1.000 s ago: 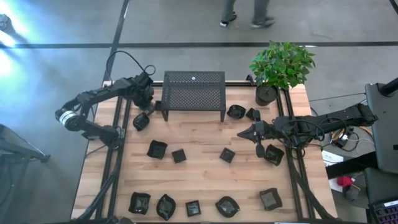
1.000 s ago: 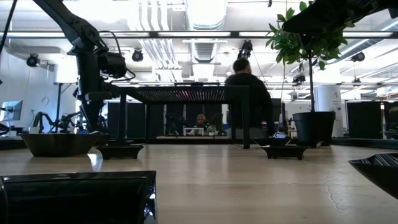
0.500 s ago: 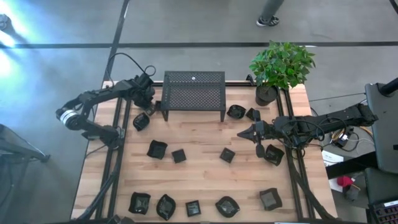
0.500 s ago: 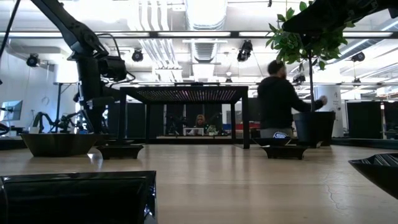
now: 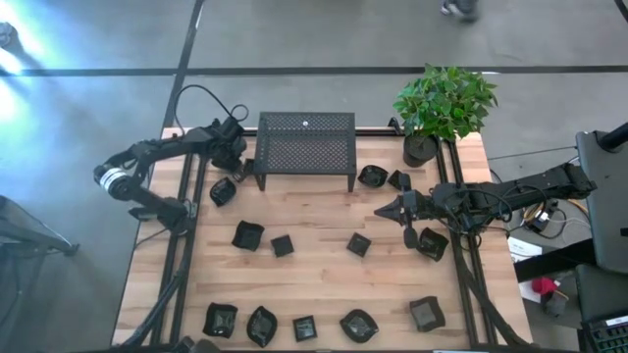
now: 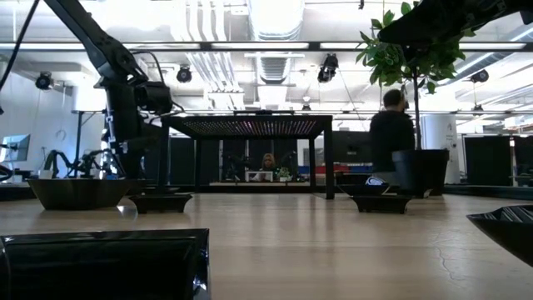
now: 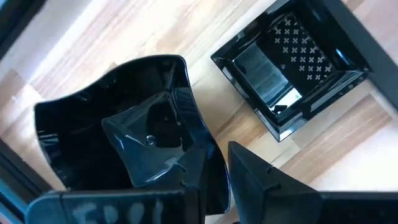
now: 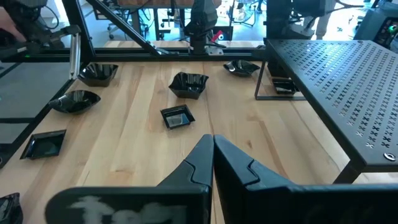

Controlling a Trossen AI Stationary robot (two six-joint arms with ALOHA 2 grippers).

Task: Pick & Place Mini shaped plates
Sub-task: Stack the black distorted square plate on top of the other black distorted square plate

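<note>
Several mini shaped plates, small glossy black dishes, lie flat on the wooden table (image 5: 324, 270). One wavy-rimmed plate (image 7: 124, 130) is under my left gripper (image 7: 217, 180), which points down at the far left (image 5: 232, 157), beside the left end of the black mesh stand (image 5: 305, 147). A square plate (image 7: 292, 81) lies on the table just beyond it, by the stand's leg. My right gripper (image 5: 383, 209) is shut on nothing and hovers over the table's right half (image 8: 213, 149). My left gripper has the wavy plate's rim (image 7: 208, 158) between its two part-open fingers, not yet closed on it, one finger (image 7: 186, 186) over the dish's hollow and the other (image 7: 261, 180) outside it. The fingers come from above, pointing steeply down. The plate's underside rests on the table.
The mesh stand stands on legs at the far middle. A potted plant (image 5: 420, 149) is at the far right corner. Loose plates lie mid-table (image 5: 283, 245), near my right arm (image 5: 432, 243) and along the near edge (image 5: 304, 327). A person stands beyond the table (image 6: 391, 142).
My left gripper has sunk a little toward the table beside the stand's left end, still part open, not yet closed on the wavy plate. Behind the table a person has walked toward the right.
</note>
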